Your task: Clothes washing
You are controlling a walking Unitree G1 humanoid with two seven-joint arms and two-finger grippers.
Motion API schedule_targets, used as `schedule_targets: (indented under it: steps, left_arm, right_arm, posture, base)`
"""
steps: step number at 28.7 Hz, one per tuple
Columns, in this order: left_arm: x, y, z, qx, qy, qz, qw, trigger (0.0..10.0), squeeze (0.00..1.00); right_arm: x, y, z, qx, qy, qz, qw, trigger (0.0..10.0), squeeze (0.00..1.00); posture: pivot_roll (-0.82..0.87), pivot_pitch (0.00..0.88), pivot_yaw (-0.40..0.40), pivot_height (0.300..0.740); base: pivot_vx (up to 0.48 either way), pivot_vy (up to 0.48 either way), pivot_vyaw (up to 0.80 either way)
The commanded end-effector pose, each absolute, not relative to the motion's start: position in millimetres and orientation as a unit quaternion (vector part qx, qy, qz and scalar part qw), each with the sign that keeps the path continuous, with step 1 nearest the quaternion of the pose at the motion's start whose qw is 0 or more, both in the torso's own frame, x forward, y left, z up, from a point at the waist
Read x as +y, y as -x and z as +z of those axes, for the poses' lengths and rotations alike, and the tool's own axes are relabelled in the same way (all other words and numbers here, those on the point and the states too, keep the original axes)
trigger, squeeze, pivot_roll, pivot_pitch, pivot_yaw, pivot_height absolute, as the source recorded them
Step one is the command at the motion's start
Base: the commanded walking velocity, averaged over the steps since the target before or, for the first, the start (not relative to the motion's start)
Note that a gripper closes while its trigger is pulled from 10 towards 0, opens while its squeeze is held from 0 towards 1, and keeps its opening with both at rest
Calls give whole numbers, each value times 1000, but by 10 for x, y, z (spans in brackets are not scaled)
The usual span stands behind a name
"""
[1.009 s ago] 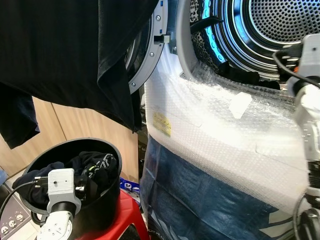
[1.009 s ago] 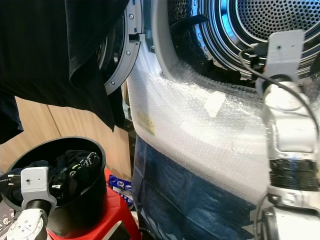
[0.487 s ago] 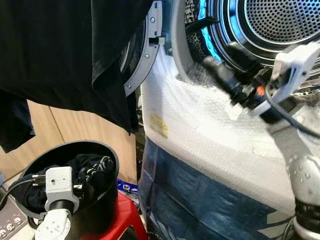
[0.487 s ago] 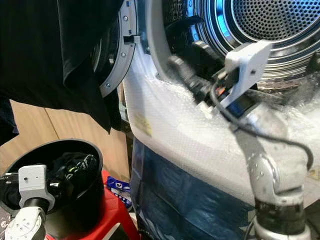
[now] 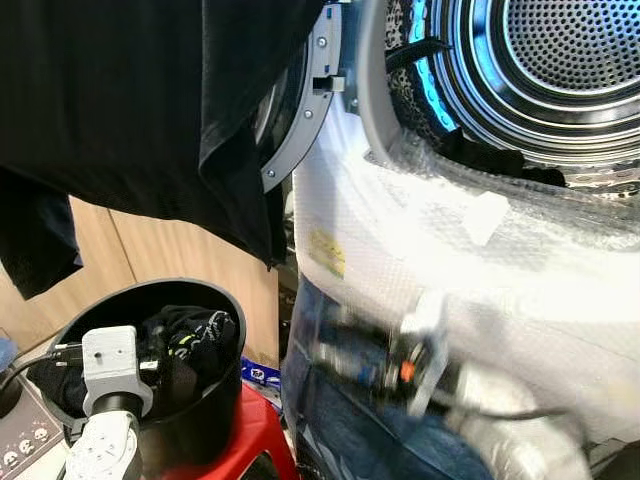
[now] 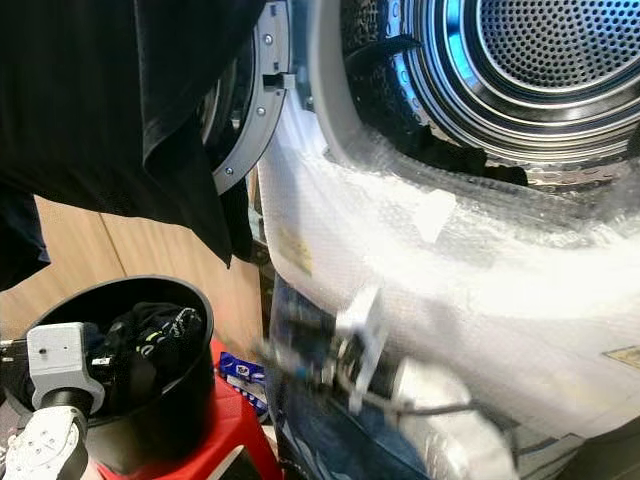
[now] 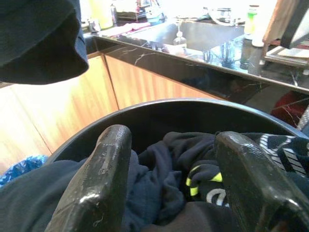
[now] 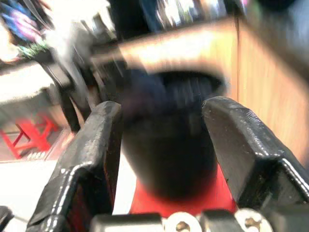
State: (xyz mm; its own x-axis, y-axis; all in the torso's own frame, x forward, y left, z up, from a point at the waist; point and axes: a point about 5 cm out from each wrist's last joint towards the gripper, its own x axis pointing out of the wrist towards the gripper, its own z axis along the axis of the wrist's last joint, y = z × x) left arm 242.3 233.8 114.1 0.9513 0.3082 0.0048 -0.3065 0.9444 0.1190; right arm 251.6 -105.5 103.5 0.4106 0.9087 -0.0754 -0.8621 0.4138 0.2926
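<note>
Left gripper (image 7: 169, 183) hovers spread above dark clothes (image 7: 178, 179) in the black bucket (image 5: 215, 400); right gripper (image 8: 159, 159), blurred, parted and empty, points bucketward.

Silver arms; white wrist camera box (image 5: 108, 357); black cable; black-fingered tool (image 7: 169, 193); screws.

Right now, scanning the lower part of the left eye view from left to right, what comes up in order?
Left gripper → black bucket of dark clothes → blurred right gripper → bubble-wrapped washer front.
</note>
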Motion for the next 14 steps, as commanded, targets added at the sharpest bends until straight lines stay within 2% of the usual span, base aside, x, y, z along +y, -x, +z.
schedule_targets:
  steps: [1, 5, 8, 11, 12, 13, 14]
  left_arm:
    - [2337, -2439, 1210, -13, -63, 161, 985, 10000, 0]
    - [2339, -2410, 1218, -15, -65, 164, 984, 10000, 0]
    - [2347, -2406, 1255, -24, -61, 168, 984, 10000, 0]
    - [2358, -2406, 1266, -25, -60, 169, 983, 10000, 0]
    - [2354, -2399, 1248, -22, -57, 166, 984, 10000, 0]
    - [2354, -2399, 1248, -22, -57, 166, 984, 10000, 0]
    - [2343, -2395, 1233, -20, -56, 164, 985, 10000, 0]
  right_arm:
    - [-1140, -2547, 808, 143, -106, 503, 846, 10000, 0]
    - [-1371, -2403, 45, 289, -103, 390, 868, 10000, 0]
    - [-1481, -2251, -259, 356, -79, 333, 870, 10000, 0]
    - [-1547, -2143, -429, 387, -92, 293, 870, 10000, 0]
    - [-1618, -2061, -549, 409, -119, 241, 872, 10000, 39]
    - [-1618, -2061, -549, 409, -119, 241, 872, 10000, 39]
    - [-1674, -1991, -628, 429, -130, 202, 871, 10000, 780]
  posture:
    - [66, 0, -17, 740]
    - [89, 0, -13, 740]
    - [103, 0, -14, 740]
    - [99, 0, -12, 740]
    - [90, 0, -9, 740]
    - [90, 0, -9, 740]
    - [90, 0, -9, 740]
  base:
    - [0, 0, 0]
    - [0, 0, 0]
    - [0, 0, 0]
    - [0, 0, 0]
    - [0, 0, 0]
    - [0, 0, 0]
    - [0, 0, 0]
